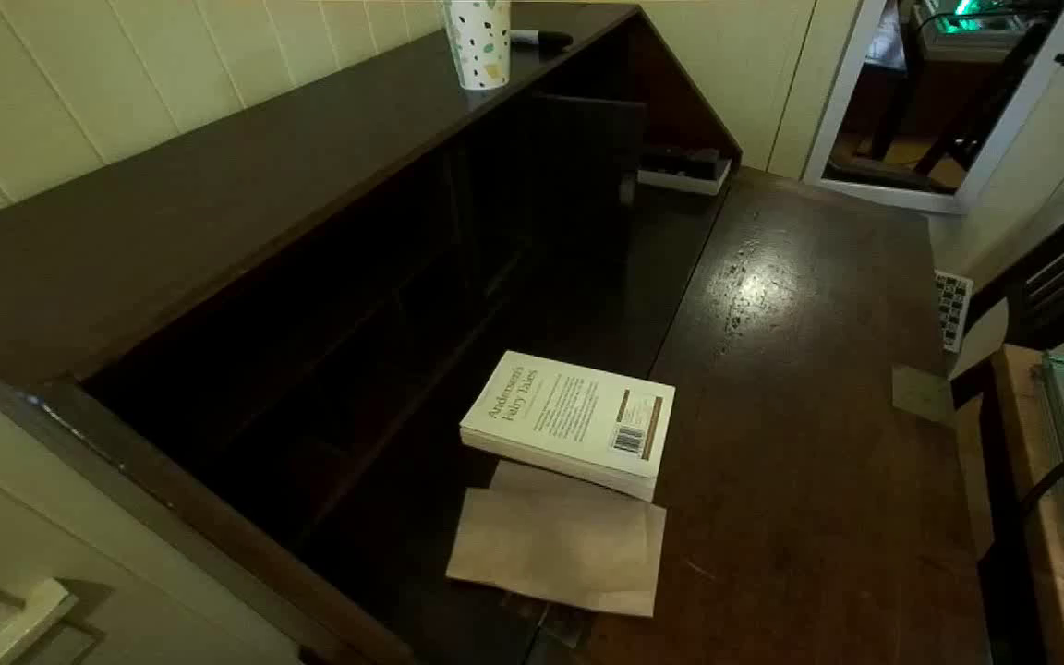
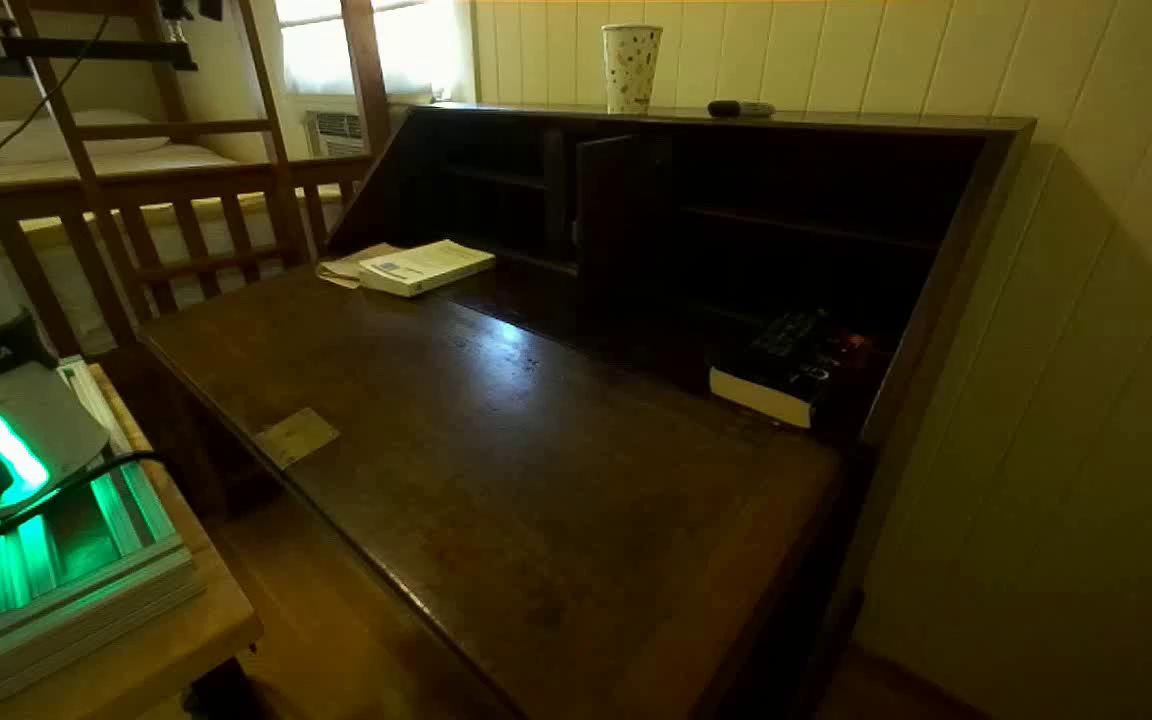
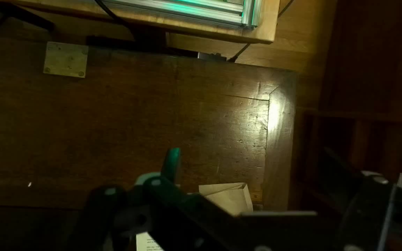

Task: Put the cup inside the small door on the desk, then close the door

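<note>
The tool (image 3: 251, 157) is spread wide, holding nothing. In both exterior views the cup (image 2: 631, 70) stands upright on the raised back of the table (image 2: 536, 490). It looks like paper, so probably light, springy and easily dented or tipped; a gentle pinch on the sides, below the rim, should suit. A marker (image 2: 739, 108) lies near it; below, the small door (image 2: 604, 212) stands swung outward. The table's flat part is dark and glossy, with a white book (image 1: 574, 420) beside brown paper (image 1: 558, 552). Beyond are a panelled wall (image 2: 1076, 350) and wooden bed (image 2: 191, 171).
</note>
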You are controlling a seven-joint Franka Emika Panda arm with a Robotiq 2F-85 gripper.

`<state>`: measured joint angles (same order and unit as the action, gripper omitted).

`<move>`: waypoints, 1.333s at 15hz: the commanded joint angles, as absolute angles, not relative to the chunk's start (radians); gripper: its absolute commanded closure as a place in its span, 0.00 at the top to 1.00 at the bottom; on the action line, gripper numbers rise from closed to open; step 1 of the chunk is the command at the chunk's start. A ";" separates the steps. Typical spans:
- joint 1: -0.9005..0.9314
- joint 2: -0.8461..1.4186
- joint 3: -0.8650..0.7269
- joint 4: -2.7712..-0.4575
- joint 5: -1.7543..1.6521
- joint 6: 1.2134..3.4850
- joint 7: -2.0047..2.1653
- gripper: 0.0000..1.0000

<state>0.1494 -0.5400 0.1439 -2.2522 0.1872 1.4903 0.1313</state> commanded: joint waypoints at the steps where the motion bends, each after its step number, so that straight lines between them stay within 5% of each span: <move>1: 0.139 -0.540 0.152 -2.250 0.190 1.487 0.127 1.00; 16: 0.139 -0.540 0.152 -2.250 0.190 1.487 0.127 1.00; 20: 0.062 -0.533 0.149 -2.260 0.103 1.656 0.236 1.00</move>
